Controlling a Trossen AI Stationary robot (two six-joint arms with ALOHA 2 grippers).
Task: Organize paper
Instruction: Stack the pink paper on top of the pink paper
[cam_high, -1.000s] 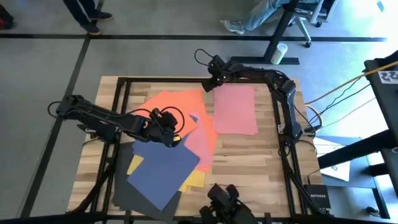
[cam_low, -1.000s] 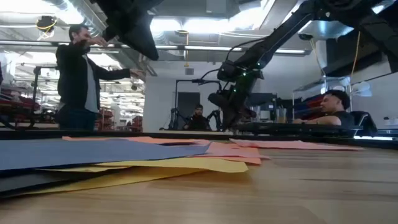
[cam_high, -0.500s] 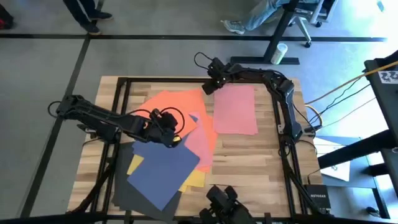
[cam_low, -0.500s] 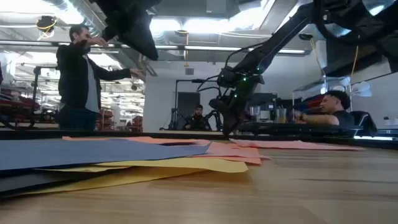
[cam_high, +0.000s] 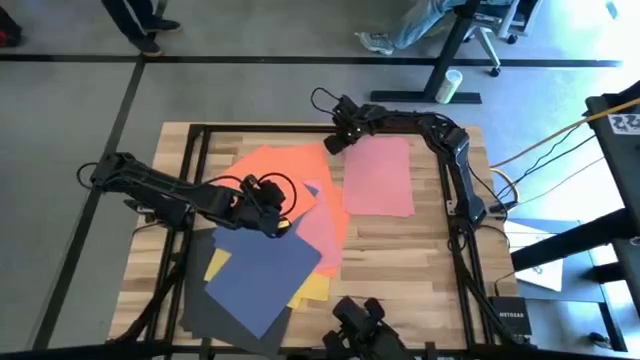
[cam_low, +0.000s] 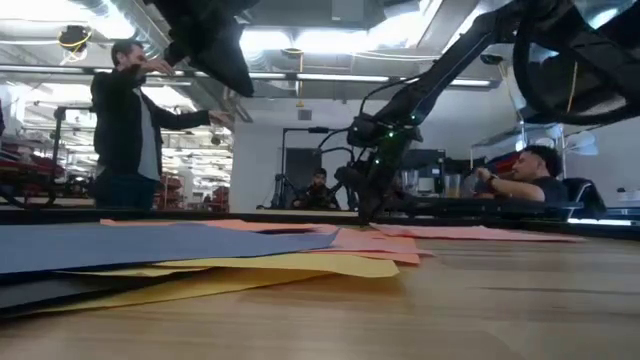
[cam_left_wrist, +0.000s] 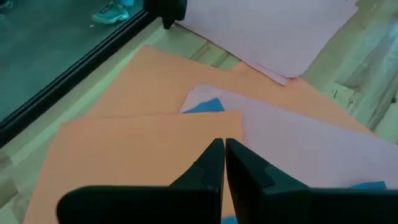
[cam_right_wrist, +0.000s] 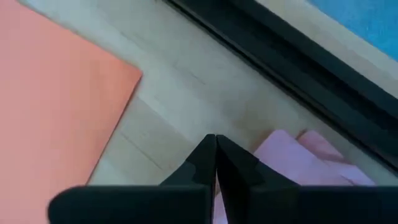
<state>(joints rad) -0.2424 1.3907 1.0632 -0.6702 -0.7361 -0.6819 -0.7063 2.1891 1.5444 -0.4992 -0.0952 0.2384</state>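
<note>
The paper lies spread over the wooden table (cam_high: 400, 250). A pink sheet (cam_high: 378, 176) lies by itself toward the far right part of the table, apart from the heap. An orange sheet (cam_high: 283, 170) sits near the far edge at the middle, and a second pink sheet (cam_high: 325, 232) lies just beside it toward the table's centre, partly under it. A navy blue sheet (cam_high: 262, 278) covers the near left part of the pile, with yellow paper (cam_high: 315, 288) showing from beneath it and a dark grey-black sheet (cam_high: 205, 310) at the near left corner.

The right gripper (cam_high: 333, 143) is down at the far edge of the table, at the corner of the lone pink sheet, in the gap between it and the orange sheet. In the right wrist view its fingers (cam_right_wrist: 208, 163) are pressed together, with the pink corner right at their tips.

The left gripper (cam_high: 285, 224) hangs over the middle of the pile, above the orange sheet's near edge, fingers (cam_left_wrist: 214, 163) together with nothing between them.
</note>
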